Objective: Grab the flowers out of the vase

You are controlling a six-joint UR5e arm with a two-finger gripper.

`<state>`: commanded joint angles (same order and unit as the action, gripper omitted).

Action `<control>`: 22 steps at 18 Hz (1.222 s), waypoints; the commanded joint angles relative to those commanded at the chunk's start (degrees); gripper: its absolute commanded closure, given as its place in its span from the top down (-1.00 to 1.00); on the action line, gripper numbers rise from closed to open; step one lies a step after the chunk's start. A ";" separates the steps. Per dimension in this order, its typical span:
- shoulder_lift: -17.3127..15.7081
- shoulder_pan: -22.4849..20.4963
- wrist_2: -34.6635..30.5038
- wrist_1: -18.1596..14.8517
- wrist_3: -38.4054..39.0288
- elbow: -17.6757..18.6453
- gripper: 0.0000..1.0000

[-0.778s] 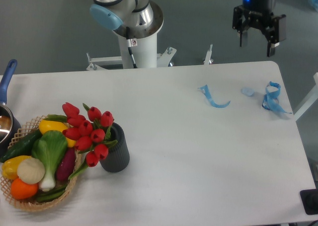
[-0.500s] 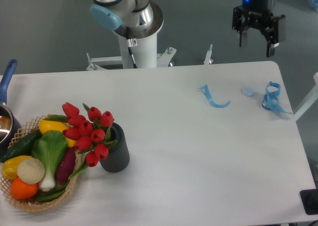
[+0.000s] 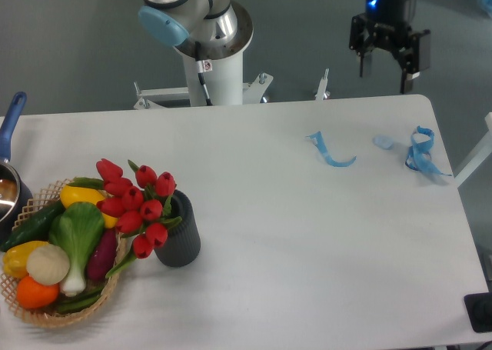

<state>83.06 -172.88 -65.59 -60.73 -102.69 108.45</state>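
Far from claw [image 3: 382,68], flowers [image 3: 135,204].

Only the gripper [image 3: 382,73] moved: it shifted slightly left and down in frame versus 0.8 s and 0.5 s ago, fingers still spread apart, nothing between them. It now sits a bit closer to the table's far edge, well apart from the flowers

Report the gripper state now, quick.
Gripper: open, holding nothing, up beyond the table's far right edge, far from the flowers.
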 joint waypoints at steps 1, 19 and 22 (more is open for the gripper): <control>0.00 0.00 2.45 0.00 2.64 0.62 1.00; 5.98 16.34 16.54 7.74 26.39 4.57 1.00; 6.06 19.24 16.63 7.74 28.06 4.67 1.00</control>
<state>89.12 -153.64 -48.96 -53.00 -74.62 113.12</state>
